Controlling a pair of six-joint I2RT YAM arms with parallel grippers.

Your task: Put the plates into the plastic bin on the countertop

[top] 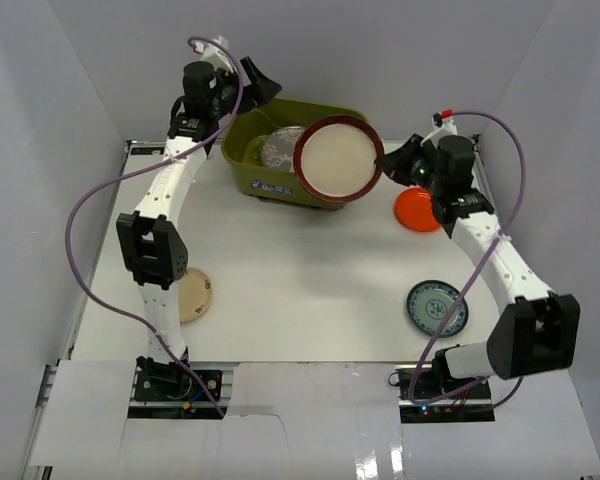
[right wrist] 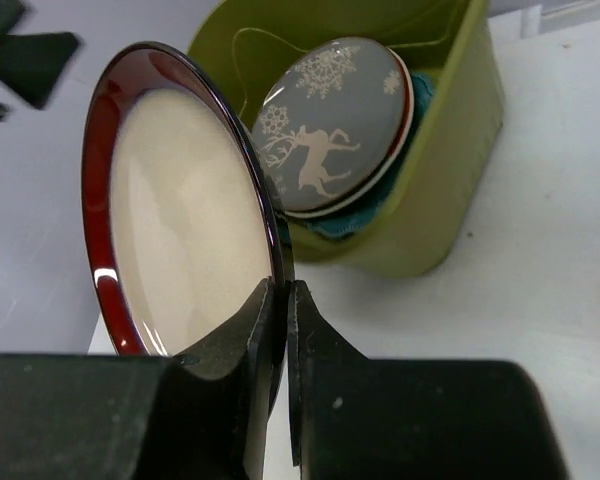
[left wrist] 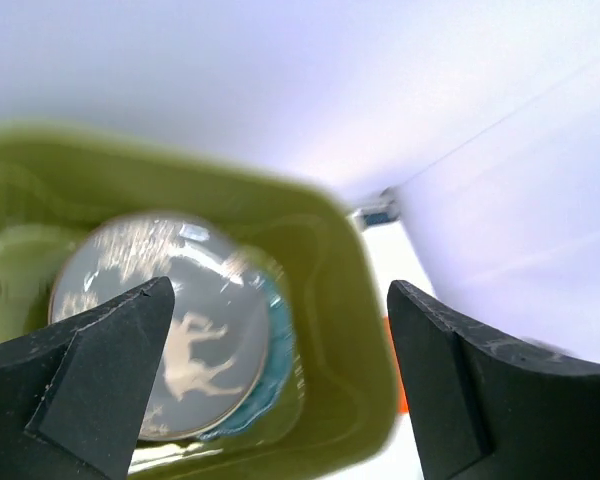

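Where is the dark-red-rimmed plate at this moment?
In the top view, the dark-red-rimmed plate is held by the right gripper at the near right rim of the olive-green bin.

Grey deer plate [right wrist: 335,125] sits on a teal plate [left wrist: 278,350] in the olive-green plastic bin [top: 280,185]. Dark-red-rimmed plate [top: 337,160] is midair over its front. Orange plate [top: 418,210], cream plate [top: 195,295] and blue-green patterned plate [top: 437,307] are flat on the white countertop [top: 300,270].

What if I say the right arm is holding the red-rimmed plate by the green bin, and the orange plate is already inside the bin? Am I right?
Not quite. The orange plate lies on the countertop right of the plastic bin, not inside it, as the top view shows. The right arm does hold the dark-red-rimmed plate by the bin.
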